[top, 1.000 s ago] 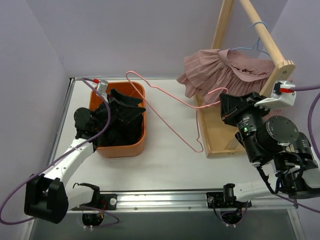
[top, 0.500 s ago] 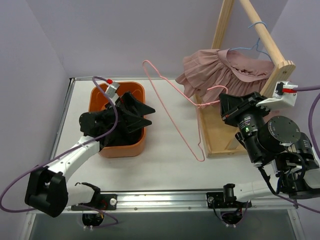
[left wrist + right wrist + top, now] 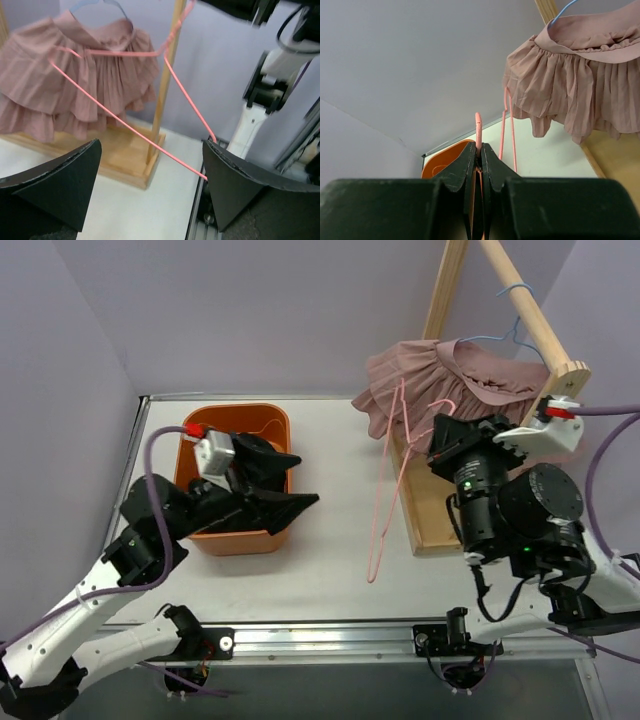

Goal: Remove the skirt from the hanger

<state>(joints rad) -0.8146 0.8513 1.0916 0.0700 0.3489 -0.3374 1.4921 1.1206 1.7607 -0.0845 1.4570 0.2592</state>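
While the skirt (image 3: 430, 380) hangs on its blue hanger (image 3: 564, 9), draped off the wooden rack (image 3: 447, 285) at the far right of the desk (image 3: 330, 540), neither set of jaws has it. Right jaws are clenched on a bare pink wire hanger (image 3: 478, 127) instead. In the wrist view the skirt sits up and to the right of them, close but not between them. From the top view that pink hanger crosses the skirt's left part and dangles down toward the desk. Left jaws are spread wide with nothing between them, by the orange bin's (image 3: 235, 540) right rim, well apart from the skirt.
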